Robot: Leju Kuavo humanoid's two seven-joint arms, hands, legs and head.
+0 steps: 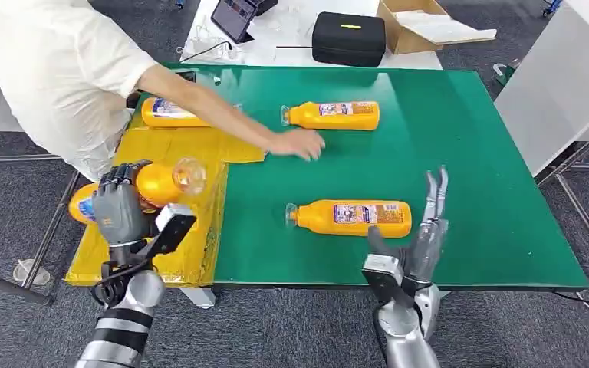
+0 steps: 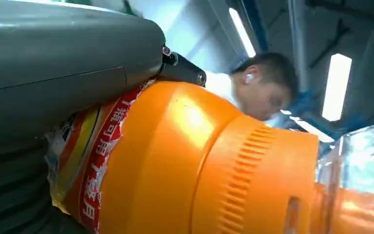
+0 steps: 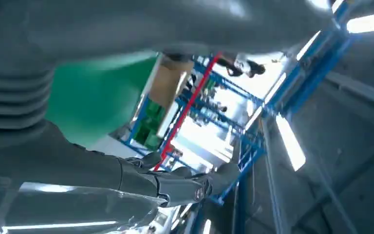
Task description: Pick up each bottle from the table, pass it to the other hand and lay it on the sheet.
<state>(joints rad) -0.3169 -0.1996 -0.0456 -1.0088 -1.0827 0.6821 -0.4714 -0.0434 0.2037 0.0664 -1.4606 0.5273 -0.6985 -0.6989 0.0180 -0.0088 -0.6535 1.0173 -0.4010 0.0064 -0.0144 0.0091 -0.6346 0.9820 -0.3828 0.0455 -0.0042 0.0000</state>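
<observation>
Firmly gripped bottle (image 1: 153, 184), left hand (image 1: 119, 211)

A green-topped bench (image 1: 460, 153) stands on grey carpet (image 1: 276, 330); at 12 o'clock, a white table (image 1: 291, 38) carries a black case (image 1: 348, 38) and open cardboard box (image 1: 422, 23). Ceiling strip lights (image 2: 336, 87) glow overhead.

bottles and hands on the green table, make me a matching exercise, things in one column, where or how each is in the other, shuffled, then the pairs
Things
1. left hand
2. right hand
3. bottle on the sheet
4. person's hand

States
A. lies on the yellow sheet, partly behind the person's arm
B. holds an orange bottle
C. reaches over the green table
D. empty, fingers stretched out

Pairs: 1-B, 2-D, 3-A, 4-C
</observation>
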